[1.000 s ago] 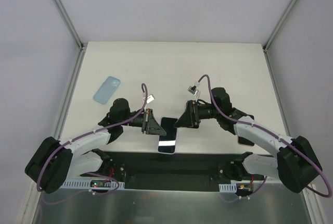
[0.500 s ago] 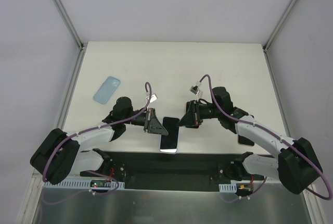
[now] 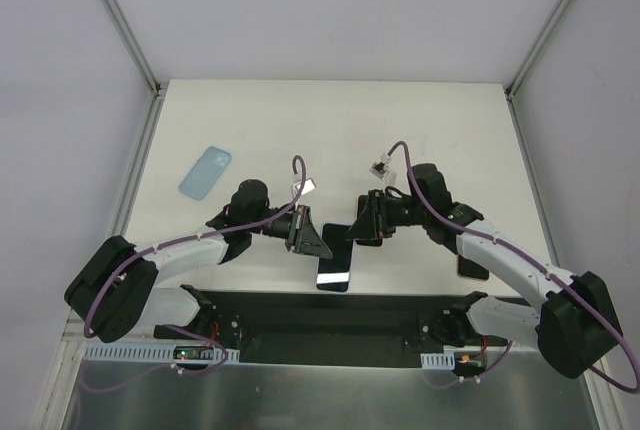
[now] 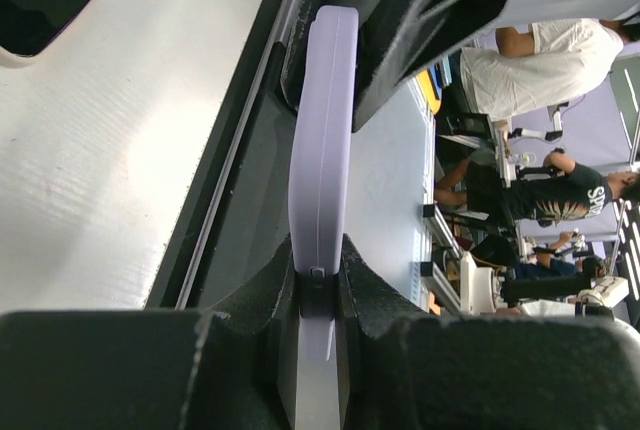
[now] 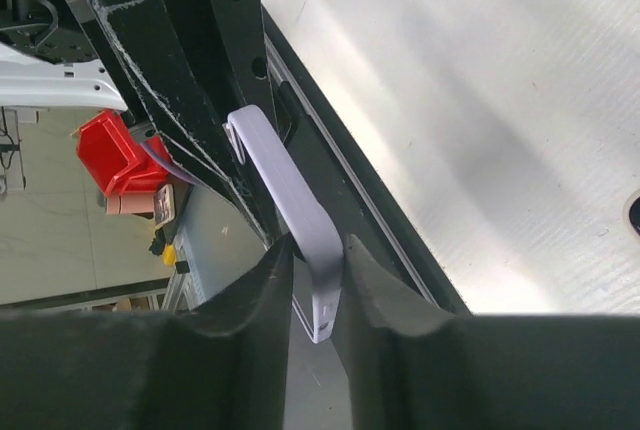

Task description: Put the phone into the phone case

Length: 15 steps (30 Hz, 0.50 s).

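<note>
- A spare blue case (image 3: 205,171) lies flat way out to the left of the left gripper (image 3: 316,241), well apart from both arms and untouched.
- Left gripper is clamped on the phone (image 3: 335,268), with the thin edge pinched between its fingers.
- Right gripper (image 3: 361,232) straddles the phone's other side. Its fingers sit on either side of the edge, but we can't tell if it's biting or just loose.
- Our guess is this is the pressing-in step, and the phone is already at least partly in the lavender case.
- Next we'd need to go on squeezing the case's edges around the phone.
</note>
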Each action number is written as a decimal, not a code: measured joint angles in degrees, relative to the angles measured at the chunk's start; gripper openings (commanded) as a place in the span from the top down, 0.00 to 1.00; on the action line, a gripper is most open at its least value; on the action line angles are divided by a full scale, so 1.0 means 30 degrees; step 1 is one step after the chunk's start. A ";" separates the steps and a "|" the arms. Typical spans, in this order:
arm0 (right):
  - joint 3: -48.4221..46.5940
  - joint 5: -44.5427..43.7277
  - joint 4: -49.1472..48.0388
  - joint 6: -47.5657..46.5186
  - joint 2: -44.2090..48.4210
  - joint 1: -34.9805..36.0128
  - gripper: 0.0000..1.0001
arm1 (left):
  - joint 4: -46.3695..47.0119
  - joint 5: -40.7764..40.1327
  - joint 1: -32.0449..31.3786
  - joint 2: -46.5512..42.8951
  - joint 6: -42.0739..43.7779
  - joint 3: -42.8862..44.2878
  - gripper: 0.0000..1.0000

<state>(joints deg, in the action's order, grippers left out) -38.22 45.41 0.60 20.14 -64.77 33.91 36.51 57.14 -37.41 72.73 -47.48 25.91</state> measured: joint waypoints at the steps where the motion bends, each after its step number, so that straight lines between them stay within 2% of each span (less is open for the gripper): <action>1: 0.0000 0.0022 0.0022 0.0015 0.0000 -0.0044 0.88 | 0.0000 0.0007 -0.0058 0.0000 0.0058 0.0036 1.00; 4: 0.0000 0.0517 0.0036 -0.0051 0.0007 -0.0277 0.98 | -0.0022 0.0087 -0.0138 0.0000 0.0109 0.0073 1.00; 8: 0.0000 0.0933 0.0124 -0.0656 0.0109 -0.0291 0.99 | -0.0313 0.0131 -0.0160 0.0000 0.0124 0.0087 1.00; 11: -0.0102 0.0670 0.0648 -0.1137 0.0270 -0.0262 0.87 | -0.0758 -0.0124 -0.0284 0.0051 0.0284 0.0328 1.00; 12: -0.0204 0.0532 0.0991 -0.1311 0.0386 -0.0255 0.74 | -0.0860 -0.0226 -0.0357 0.0131 0.0328 0.0393 1.00; 13: -0.0291 0.0372 0.1275 -0.1457 0.0503 -0.0248 0.68 | -0.0903 -0.0291 -0.0415 0.0204 0.0357 0.0459 1.00; 15: -0.0393 -0.0153 0.1712 -0.1596 0.0721 -0.0189 0.64 | -0.0947 -0.0466 -0.0466 0.0299 0.0386 0.0678 1.00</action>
<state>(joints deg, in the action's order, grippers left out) -39.40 44.95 5.74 15.35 -62.61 33.34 33.67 55.75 -38.81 73.63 -46.33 27.94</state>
